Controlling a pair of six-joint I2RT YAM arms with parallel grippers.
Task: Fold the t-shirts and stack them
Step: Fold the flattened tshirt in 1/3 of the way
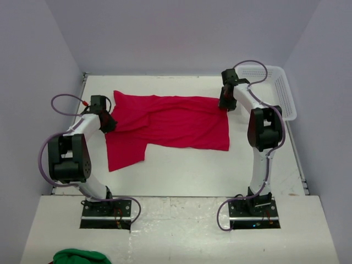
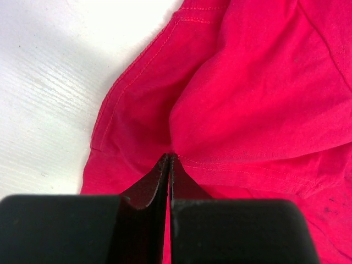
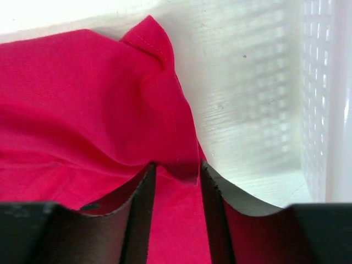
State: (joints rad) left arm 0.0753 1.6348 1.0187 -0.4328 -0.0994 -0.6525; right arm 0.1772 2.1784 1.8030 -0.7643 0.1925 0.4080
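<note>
One red t-shirt [image 1: 170, 124] lies spread and rumpled across the white table [image 1: 192, 170], with a flap hanging toward the front left. My left gripper [image 1: 108, 124] sits on the shirt's left edge. In the left wrist view its jaws [image 2: 169, 157] are shut, pinching a fold of the red cloth [image 2: 253, 82] by a stitched hem. My right gripper [image 1: 225, 104] is at the shirt's far right corner. There the right wrist view shows its jaws [image 3: 176, 168] standing apart, with a hemmed fold of the shirt [image 3: 82, 99] between the fingers, which do not press on it.
A white mesh basket [image 1: 280, 91] stands at the back right, close beside the right gripper, and its wall [image 3: 322, 99] fills the right of the right wrist view. A green cloth [image 1: 77, 257] lies in front of the arm bases at bottom left. Walls enclose the table.
</note>
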